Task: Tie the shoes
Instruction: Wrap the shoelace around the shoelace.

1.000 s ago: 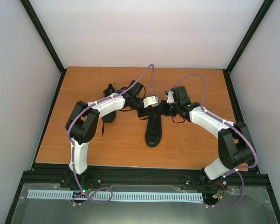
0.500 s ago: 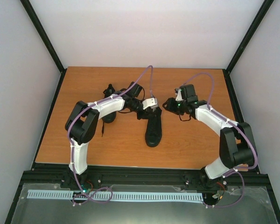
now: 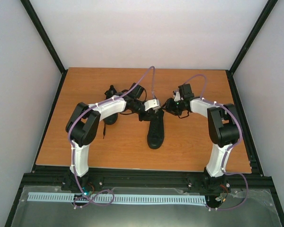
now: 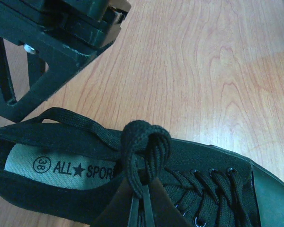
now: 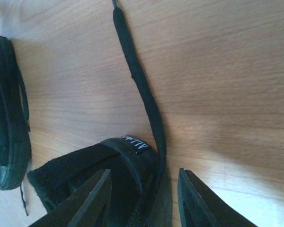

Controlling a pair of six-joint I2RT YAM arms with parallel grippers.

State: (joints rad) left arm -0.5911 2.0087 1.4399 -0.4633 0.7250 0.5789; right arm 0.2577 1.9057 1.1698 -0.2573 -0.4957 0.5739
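While centre shoe (image 3: 155,132) lies mid-table, toe toward arm bases, second shoe (image 3: 110,117) sits to its left, partly under left arm. Lace loop (image 4: 144,144) bunched over centre shoe's opening, pinched between pressed-together fingers of left gripper (image 4: 138,210). Loose lace strand (image 5: 139,85) runs from heel out across wooden table (image 5: 217,71). Right gripper (image 5: 144,194) at heel end, fingers spread apart, strand and heel collar lying between them. Both grippers close together above heel.
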